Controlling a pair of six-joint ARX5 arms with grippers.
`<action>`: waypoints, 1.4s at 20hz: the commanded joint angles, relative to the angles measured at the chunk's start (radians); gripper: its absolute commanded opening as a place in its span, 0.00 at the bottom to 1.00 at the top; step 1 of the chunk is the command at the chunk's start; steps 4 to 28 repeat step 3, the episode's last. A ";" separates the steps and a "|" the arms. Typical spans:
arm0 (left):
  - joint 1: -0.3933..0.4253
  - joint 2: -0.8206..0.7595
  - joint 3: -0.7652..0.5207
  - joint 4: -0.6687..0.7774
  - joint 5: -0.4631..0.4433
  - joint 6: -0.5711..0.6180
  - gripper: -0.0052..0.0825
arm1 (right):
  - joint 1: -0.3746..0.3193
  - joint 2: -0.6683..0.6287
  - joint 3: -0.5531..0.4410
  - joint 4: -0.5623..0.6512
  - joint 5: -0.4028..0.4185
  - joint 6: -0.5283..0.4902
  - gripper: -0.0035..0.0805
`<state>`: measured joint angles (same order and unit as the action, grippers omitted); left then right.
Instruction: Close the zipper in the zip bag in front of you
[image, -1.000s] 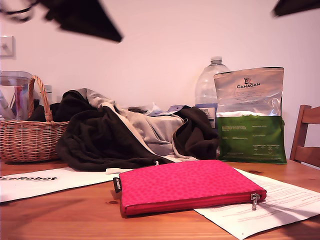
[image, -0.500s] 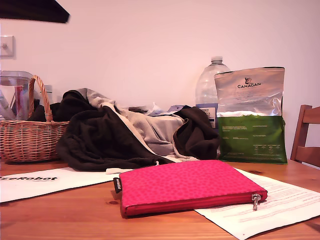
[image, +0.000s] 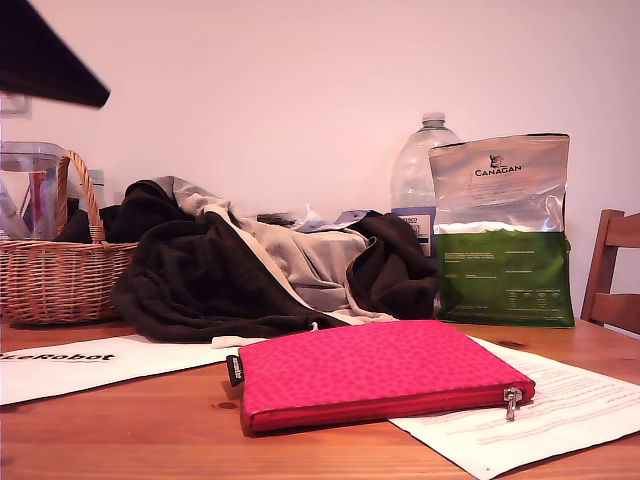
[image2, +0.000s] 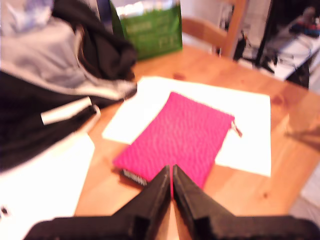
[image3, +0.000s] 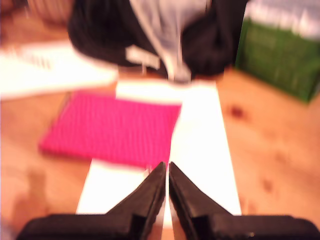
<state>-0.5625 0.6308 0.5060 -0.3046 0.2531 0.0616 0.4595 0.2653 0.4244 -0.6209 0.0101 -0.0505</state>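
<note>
Exterior view: zip bag (image: 375, 372) flat near table's front edge, zipper (image: 400, 404) along that edge. My first gripper (image2: 171, 182) and second gripper (image3: 167, 177) hang above, jaws closed, empty.

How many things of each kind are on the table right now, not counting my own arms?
Zip bag: 1
Canagan bag: 1
Water bottle: 1
Wicker basket: 1
Pile of clothes: 1
Paper sheets: 2, one printed LeRobot, one under the zip bag
Total: 7
</note>
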 joint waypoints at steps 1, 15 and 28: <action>-0.003 0.004 -0.014 -0.011 0.000 -0.002 0.04 | 0.003 0.005 -0.002 0.010 0.000 0.000 0.03; -0.003 0.004 -0.014 -0.033 0.000 -0.003 0.04 | 0.003 0.005 -0.002 0.010 0.000 0.000 0.03; -0.003 0.004 -0.014 -0.033 0.000 -0.003 0.04 | 0.003 0.005 -0.002 0.010 0.000 0.000 0.03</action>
